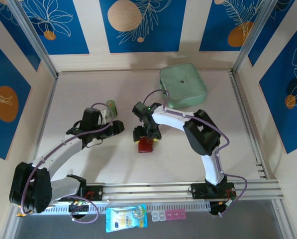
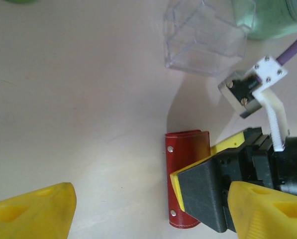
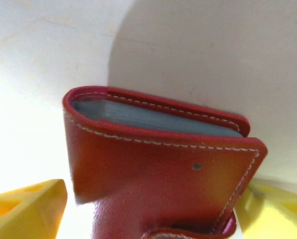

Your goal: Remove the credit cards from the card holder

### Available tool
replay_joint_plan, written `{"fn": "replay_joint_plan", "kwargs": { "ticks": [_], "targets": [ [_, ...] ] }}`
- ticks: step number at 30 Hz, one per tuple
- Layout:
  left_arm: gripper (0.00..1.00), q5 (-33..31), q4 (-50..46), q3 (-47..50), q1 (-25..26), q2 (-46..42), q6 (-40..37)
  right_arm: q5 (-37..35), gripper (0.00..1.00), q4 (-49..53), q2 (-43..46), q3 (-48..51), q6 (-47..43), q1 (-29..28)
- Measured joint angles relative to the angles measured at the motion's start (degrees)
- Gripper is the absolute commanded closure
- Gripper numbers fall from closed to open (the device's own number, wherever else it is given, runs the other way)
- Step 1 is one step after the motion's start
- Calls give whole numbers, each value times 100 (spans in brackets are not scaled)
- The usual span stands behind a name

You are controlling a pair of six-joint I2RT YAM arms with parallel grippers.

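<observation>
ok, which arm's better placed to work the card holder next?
Right. Its end effector sits at the card holder, fingers either side. The left end effector hangs open, off to one side.

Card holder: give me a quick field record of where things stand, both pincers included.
card holder: folded closed, standing upright on the table
sleeves: pale stack visible at its open edge
right pincer: open, one finger on either side of the card holder; contact unclear
left pincer: open, nothing between its fingers, to the left of the card holder
other: mint-green pouch at the far side of the table; clear box nearby
</observation>
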State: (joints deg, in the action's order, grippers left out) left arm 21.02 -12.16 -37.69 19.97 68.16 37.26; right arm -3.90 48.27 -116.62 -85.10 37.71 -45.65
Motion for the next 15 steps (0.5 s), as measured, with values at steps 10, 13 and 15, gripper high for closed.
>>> {"fn": "replay_joint_plan", "kwargs": {
  "ticks": [10,13,15],
  "targets": [
    [77,31,623,0,745,761,645,105,30,-345,1602,1117,509,382],
    [90,111,927,0,833,925,822,122,37,-400,1727,1285,625,490],
    [95,168,1161,2,887,1049,946,133,42,-422,1731,1379,649,496]
  ]
}}
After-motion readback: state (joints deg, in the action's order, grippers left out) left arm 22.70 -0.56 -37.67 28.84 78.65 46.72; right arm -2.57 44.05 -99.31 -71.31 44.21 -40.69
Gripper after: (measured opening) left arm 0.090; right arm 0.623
